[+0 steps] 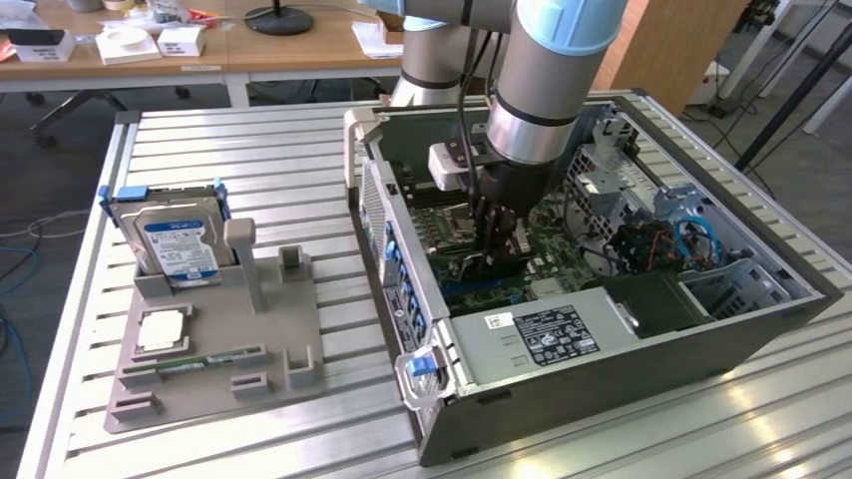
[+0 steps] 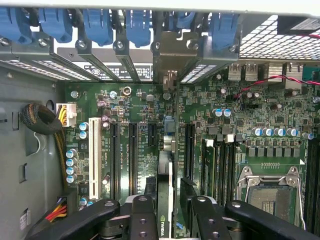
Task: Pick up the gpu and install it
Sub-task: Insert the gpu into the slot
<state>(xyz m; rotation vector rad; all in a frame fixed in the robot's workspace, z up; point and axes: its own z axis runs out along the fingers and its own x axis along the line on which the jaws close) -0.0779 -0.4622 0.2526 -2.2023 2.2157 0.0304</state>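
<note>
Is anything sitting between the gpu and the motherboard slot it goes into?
Nothing visible does. In the wrist view the gpu stands edge-on between the claw fingers, directly over the motherboard slots, with its bracket end meeting the rear slot covers. No cable crosses that line.

The gpu (image 2: 164, 200) bears a green logo mark at its edge; other labels are unreadable.

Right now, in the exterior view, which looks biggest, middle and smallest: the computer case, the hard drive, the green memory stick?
1. computer case
2. hard drive
3. green memory stick
</note>
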